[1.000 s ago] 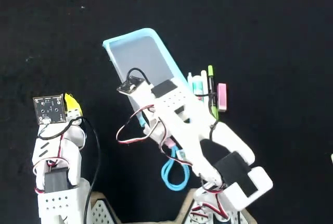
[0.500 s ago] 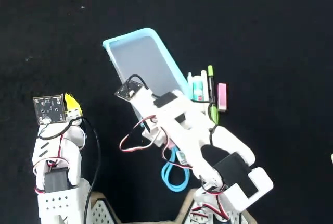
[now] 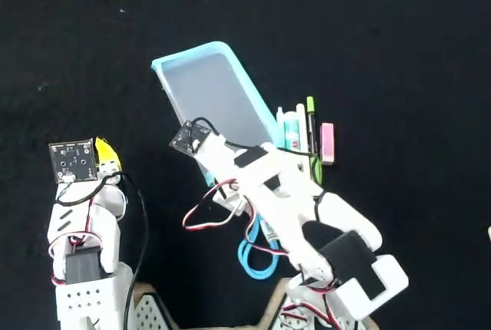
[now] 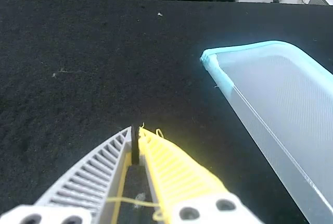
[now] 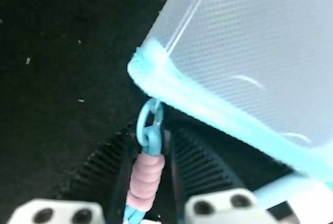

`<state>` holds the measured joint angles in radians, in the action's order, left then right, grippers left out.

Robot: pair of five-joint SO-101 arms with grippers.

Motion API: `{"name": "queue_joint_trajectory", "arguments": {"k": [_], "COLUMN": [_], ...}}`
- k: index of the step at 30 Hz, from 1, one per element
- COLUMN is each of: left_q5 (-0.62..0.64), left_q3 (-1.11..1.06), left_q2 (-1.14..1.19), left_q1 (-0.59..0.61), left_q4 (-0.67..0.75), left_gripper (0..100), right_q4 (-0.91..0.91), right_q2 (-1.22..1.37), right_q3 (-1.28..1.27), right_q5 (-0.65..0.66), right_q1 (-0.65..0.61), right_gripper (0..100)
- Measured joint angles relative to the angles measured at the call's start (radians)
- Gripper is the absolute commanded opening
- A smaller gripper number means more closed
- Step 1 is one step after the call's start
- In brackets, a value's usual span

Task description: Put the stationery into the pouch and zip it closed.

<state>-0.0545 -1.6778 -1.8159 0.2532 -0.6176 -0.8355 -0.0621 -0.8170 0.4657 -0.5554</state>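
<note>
Firstly, pouch [image 3: 211,92]: flat on the black tabletop [image 3: 399,54], with a light blue rim and a clear mesh face [image 5: 250,41]; placed aslant, far end away from the arms, near end under the right arm.
zip: open or closed, cannot tell.
light blue pen [image 3: 280,119]: outside the pouch, just beside its right long edge.
tube [image 3: 291,127]: white with a teal band, next in the row, close to the white pen.
green pen [image 3: 311,115]: next outward after the white pen, parallel to the tube, lower end hidden by the arm.
eraser [image 3: 327,143]: pink, at the outer side of the row, just beside the green pen; touching or not, cannot tell.
pull [image 5: 150,125]: blue ring hanging from the near corner of the pouch, with a pink bead [image 5: 146,174] right after it.
cord [image 3: 257,261]: blue loop on the tabletop near the base of the right arm, partly under it.
right hand [image 5: 148,151]: at the near corner of the pouch, black fingers closed in on both sides of the bead, gripping the pull.
left hand [image 4: 136,130]: well apart from the pouch, on the left side above bare tabletop [image 4: 78,67]; grey and yellow fingers pressed together at the tips, nothing held; far corner of the pouch [image 4: 281,94] ahead of it.
</note>
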Motion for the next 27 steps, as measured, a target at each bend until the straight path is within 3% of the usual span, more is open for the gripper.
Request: {"name": "queue_joint_trajectory", "arguments": {"k": [6, 11, 15, 18, 27], "left_q5": [0.0, 0.0, 0.0, 0.0, 0.031], "left_q3": [0.0, 0.0, 0.0, 0.0, 0.0], "left_q2": [0.0, 0.0, 0.0, 0.0, 0.0], "left_q1": [0.0, -0.034, -0.097, -0.117, -0.19], "left_q4": [0.0, 0.0, -0.003, -0.005, -0.044], "left_gripper": [3, 3, 4, 10, 14], "right_q4": [-0.052, -0.032, 0.109, 0.261, 0.575], "right_q2": [-0.183, -0.506, -0.727, -0.844, -0.98], "right_q3": [-0.005, -0.066, -0.169, -0.284, -0.569], "right_q5": [0.0, -0.028, -0.074, -0.086, -0.086], "right_q1": [0.114, 0.098, 0.012, -0.037, -0.107], "right_gripper": [1.0, 1.1, 1.1, 1.1, 1.1]}}
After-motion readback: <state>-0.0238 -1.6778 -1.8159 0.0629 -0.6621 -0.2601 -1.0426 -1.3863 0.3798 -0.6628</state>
